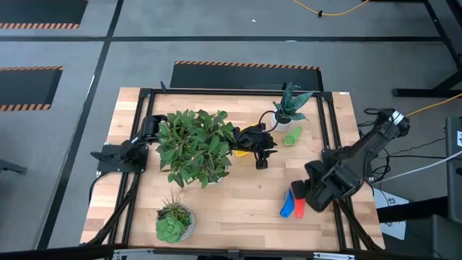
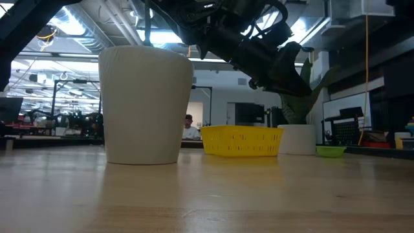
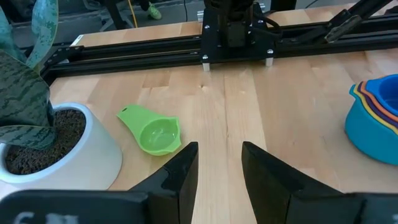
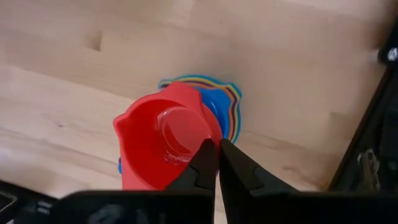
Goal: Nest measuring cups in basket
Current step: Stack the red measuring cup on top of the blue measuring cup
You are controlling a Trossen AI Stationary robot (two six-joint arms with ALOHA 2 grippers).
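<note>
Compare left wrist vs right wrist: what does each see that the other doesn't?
Left wrist only: the green cup lying alone on the wood, a white plant pot, and the left hand with fingers apart, holding nothing. Right wrist only: the red-orange cup held above the stack, right hand shut at its rim. Both: the nested cup stack and the table.

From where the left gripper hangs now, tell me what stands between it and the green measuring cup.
Nothing visible does. In the left wrist view, bare tabletop lies between the left gripper, jaws open and empty, and the green measuring cup. The white plant pot stands beside the cup, off that line.
</note>
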